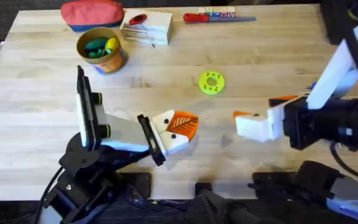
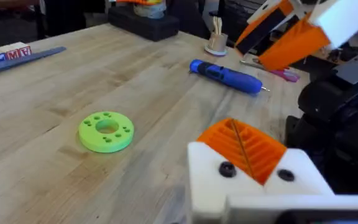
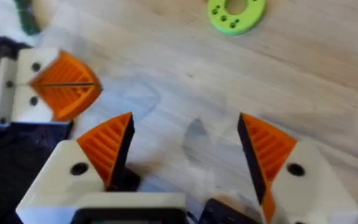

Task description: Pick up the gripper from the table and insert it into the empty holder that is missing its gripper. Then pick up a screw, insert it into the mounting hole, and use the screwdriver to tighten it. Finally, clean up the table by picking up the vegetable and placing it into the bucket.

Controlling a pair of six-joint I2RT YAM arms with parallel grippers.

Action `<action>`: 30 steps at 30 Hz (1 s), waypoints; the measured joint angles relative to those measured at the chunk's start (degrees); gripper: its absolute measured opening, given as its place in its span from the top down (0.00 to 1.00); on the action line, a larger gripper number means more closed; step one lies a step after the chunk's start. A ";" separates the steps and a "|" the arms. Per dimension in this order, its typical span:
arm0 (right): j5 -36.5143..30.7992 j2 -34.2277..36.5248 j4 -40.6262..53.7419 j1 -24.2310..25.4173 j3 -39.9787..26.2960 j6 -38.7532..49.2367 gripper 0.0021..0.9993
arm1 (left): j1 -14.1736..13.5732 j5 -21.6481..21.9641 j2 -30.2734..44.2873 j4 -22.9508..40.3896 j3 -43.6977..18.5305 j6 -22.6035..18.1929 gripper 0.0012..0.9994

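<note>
The worktop (image 1: pixel 166 50) is seen from overhead, and items are recorded from left to right.

At about 10 o'clock from the worktop centre, a red pouch (image 1: pixel 92 14) is noted at the far edge. Just in front of it stands the bucket (image 1: pixel 101 50), upright, with green and yellow items inside. Beside the pouch, towards 11 o'clock, a white box (image 1: pixel 146 28) is seen.

At about 7 o'clock, the left gripper (image 1: pixel 178 129) is found lying low over the worktop. Its fingers (image 3: pixel 55 84) are pressed together, the orange tips meeting along one seam, with nothing seen between them.

At 12 o'clock, a red-handled file (image 1: pixel 216 17) lies at the far edge. Near the centre, a green ring (image 1: pixel 211 83) lies flat, apart from both grippers.

At about 4 o'clock, the right gripper (image 1: pixel 257 121) is seen just above the worktop. Its fingers (image 3: pixel 107 146) are spread, with bare worktop between the orange tips; nothing is held.

In the left wrist view, the blue screwdriver (image 2: pixel 225 76) lies on its side beyond the green ring. No loose orange tip or bare holder can be made out.
</note>
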State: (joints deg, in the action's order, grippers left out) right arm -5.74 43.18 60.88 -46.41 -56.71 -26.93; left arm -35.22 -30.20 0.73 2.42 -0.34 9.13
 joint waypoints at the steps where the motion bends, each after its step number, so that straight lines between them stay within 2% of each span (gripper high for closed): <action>1: -1.51 0.00 0.54 1.49 0.00 -0.12 0.01 | 0.00 0.00 0.02 0.02 0.00 -0.02 0.99; 5: -7.25 0.00 2.66 9.66 0.00 -0.18 0.01 | 0.00 0.02 0.01 0.02 0.00 -0.02 0.99; 8: -10.52 0.21 2.61 19.14 0.00 1.26 0.01 | 0.00 0.04 0.00 0.02 0.00 -0.02 0.99; 13: -12.98 4.55 1.50 40.16 0.00 9.79 0.01 | 0.00 0.09 0.00 0.03 0.00 -0.02 0.99; 14: -12.97 10.12 -1.97 52.14 0.00 15.32 0.01 | 0.00 0.26 0.00 0.02 0.00 -0.02 0.99; 17: -10.23 16.20 -4.77 61.46 0.00 23.30 0.01 | 0.00 0.49 0.00 0.14 0.00 -0.02 0.99; 19: -7.43 19.60 -5.27 65.60 0.00 29.60 0.01 | 0.00 0.89 0.00 0.33 0.00 -0.04 0.99; 22: -4.48 23.89 -6.10 69.18 0.00 37.95 0.01 | 0.00 1.14 0.00 0.52 0.00 -0.02 0.99; 30: -1.82 34.70 -11.04 73.05 0.00 47.66 0.01 | 0.00 1.55 0.00 0.57 0.00 -0.04 0.99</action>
State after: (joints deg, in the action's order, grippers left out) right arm -7.56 77.88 49.84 26.64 -56.71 20.73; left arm -35.22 -28.64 0.73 2.98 -0.34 9.08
